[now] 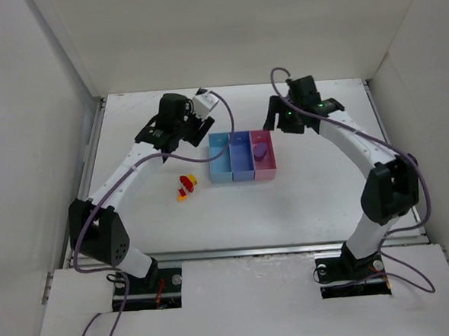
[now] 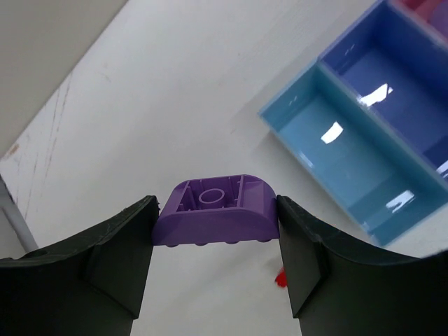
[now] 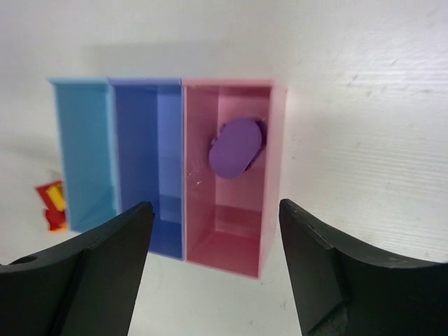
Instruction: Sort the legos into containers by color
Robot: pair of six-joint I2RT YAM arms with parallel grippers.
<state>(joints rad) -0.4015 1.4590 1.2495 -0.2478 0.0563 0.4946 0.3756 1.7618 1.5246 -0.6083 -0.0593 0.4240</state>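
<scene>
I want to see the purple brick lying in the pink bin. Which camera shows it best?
The right wrist view: the purple brick sits close up inside the pink bin. The top view shows it tiny. The left wrist view misses it.

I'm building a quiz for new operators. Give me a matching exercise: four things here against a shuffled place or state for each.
1. arched purple lego
2. oval purple lego
3. red and yellow legos
4. right gripper

A. inside the pink bin
B. open, empty
C. held by the left gripper
D. on the table beside the light blue bin

Pairs: 1-C, 2-A, 3-D, 4-B
</scene>
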